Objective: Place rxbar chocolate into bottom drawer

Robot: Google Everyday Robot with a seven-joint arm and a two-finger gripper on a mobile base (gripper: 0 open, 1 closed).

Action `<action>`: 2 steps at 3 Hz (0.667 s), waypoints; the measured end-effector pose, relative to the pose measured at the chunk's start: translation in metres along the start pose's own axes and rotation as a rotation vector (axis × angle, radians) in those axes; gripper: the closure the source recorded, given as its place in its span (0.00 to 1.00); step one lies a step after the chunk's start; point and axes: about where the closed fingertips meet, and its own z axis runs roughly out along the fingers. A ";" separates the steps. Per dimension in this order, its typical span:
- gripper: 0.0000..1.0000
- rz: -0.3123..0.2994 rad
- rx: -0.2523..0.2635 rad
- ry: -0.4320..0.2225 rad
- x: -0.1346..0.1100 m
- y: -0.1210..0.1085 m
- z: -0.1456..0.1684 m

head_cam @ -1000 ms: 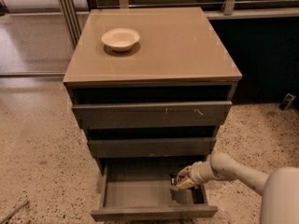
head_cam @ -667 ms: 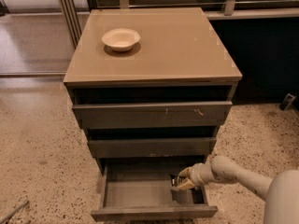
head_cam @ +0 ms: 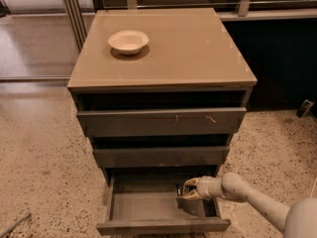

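I had the gripper [head_cam: 186, 193] pinched on the rxbar chocolate [head_cam: 182, 192], the bar at its fingertips just above the floor of the open bottom drawer [head_cam: 163, 226], toward its right end, long axis unclear.

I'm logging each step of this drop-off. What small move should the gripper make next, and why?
Probably open and let go. The gripper sits inside the open bottom drawer, at its right side, low over the floor, and seems shut on the rxbar chocolate, so releasing should leave it in the drawer.
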 end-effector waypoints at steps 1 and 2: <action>1.00 -0.025 0.003 -0.034 0.001 -0.005 0.021; 1.00 -0.014 -0.010 -0.035 0.006 -0.012 0.038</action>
